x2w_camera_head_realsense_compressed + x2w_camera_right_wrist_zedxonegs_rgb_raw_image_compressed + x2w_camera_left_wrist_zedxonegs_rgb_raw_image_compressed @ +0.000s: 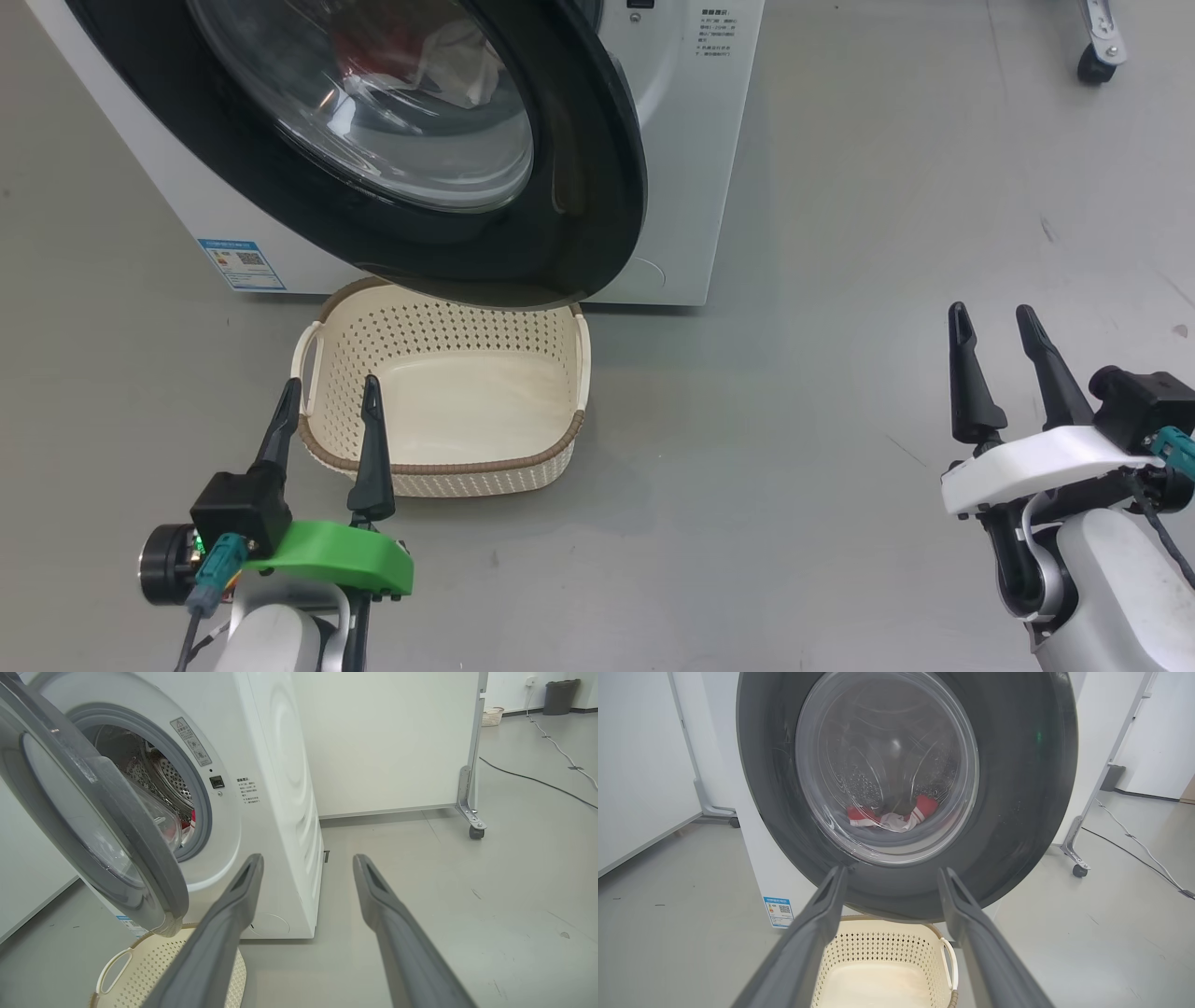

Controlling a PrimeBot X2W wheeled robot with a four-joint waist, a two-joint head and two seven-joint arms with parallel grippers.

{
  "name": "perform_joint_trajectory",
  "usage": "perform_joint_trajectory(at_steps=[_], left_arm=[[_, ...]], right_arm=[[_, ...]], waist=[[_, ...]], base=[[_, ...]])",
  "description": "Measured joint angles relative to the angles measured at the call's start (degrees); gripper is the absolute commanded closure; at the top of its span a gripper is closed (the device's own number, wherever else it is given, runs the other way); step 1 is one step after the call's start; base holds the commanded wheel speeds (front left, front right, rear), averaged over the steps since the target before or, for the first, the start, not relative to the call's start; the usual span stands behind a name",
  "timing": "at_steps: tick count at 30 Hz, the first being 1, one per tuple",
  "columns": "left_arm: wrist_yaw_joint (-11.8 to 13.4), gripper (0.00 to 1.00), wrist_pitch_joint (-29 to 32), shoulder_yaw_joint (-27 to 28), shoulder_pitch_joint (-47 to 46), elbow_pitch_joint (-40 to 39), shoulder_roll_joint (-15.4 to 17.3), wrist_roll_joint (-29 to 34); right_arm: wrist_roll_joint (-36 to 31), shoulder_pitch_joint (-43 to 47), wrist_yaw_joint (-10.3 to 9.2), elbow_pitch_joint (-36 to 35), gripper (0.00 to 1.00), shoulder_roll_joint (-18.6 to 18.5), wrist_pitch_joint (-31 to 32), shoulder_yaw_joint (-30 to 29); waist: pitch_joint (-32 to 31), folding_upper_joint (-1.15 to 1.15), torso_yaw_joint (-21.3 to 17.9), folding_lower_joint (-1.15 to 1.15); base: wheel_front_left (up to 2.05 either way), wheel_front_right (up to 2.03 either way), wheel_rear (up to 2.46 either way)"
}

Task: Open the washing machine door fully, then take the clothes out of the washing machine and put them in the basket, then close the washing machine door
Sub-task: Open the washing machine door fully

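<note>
A white partition panel point(383, 742) on a castor point(476, 832) stands far right on the grey floor point(514, 882), a black cable point(537, 782) trailing beside it, with a dark bin point(560, 695) farther off.

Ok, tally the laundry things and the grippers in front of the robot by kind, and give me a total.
Washing machine: 1
Basket: 1
Clothes, one red-and-white bundle: 1
Grippers: 2, the left gripper and the right gripper, both open
Total: 5
</note>
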Motion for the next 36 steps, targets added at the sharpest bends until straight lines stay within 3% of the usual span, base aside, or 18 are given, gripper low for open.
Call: perform_joint_trajectory(at_steps=[36], left_arm=[[0.0, 0.00, 0.0, -0.2, 0.2, -0.3, 0.0, 0.0]], right_arm=[[-2.9, 1.9, 0.01, -1.2, 0.00, 0.9, -0.3, -0.3]], waist=[[-0.4, 0.00, 0.2, 0.00]], base=[[0.00, 0.00, 0.00]])
